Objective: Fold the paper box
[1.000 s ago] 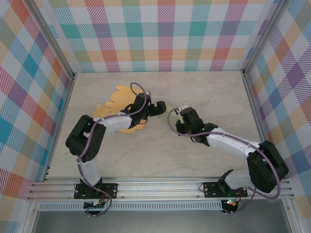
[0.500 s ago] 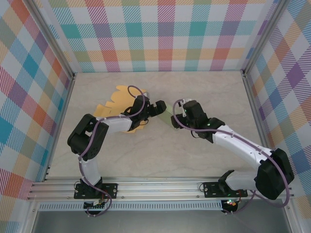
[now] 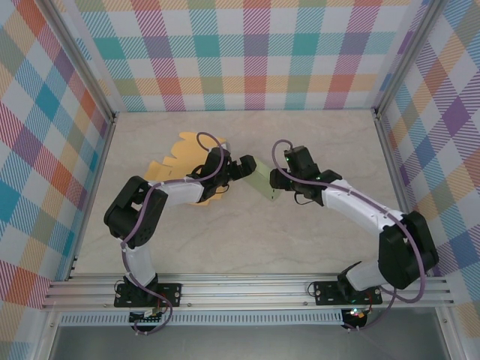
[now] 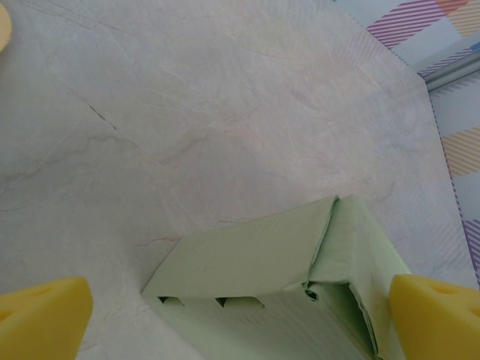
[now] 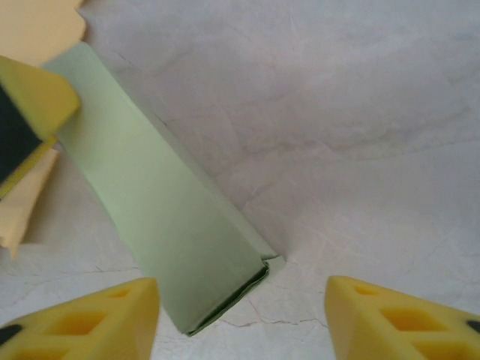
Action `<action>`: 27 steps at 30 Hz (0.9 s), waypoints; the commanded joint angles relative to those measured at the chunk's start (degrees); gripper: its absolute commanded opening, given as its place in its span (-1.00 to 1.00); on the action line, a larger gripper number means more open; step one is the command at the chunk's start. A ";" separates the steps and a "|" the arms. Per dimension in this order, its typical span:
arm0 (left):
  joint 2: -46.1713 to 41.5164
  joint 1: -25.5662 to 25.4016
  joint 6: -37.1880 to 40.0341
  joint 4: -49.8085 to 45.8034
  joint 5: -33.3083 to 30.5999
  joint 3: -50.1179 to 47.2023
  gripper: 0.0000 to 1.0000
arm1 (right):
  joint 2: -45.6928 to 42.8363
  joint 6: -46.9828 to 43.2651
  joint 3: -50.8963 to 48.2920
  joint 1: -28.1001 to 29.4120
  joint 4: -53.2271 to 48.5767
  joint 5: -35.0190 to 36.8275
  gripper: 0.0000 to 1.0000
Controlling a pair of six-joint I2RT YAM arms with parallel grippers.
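Spread wide, the left claw (image 4: 238,319) is straddling the pale green paper box (image 4: 255,262) without pinching it, its wedge-shaped yellow fingertips (image 4: 41,319) sitting on either side of the creased walls. The right claw (image 5: 244,322) is hanging parted too, gripping nothing, over the long, flat-sided box's folded end. The box is lying on the matte marbled table (image 3: 225,247) between both claws, beside a scalloped yellow card (image 3: 174,154).

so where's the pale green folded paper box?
In the top external view the pale green folded paper box lies near the middle of the table, between the left gripper and the right gripper, right of the yellow scalloped paper sheet.
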 commanded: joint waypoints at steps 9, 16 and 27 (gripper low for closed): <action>1.36 1.27 -0.90 -5.76 -0.69 0.30 0.99 | 4.33 2.98 -3.98 -1.57 2.24 -1.36 -0.30; -0.80 2.67 -1.65 -4.49 -0.31 1.87 0.99 | 5.34 3.02 -4.31 -1.78 2.51 -1.42 -0.34; -3.72 4.76 -1.40 -3.51 -0.14 0.31 0.99 | 5.81 2.93 -3.93 -1.91 2.40 -0.77 -0.37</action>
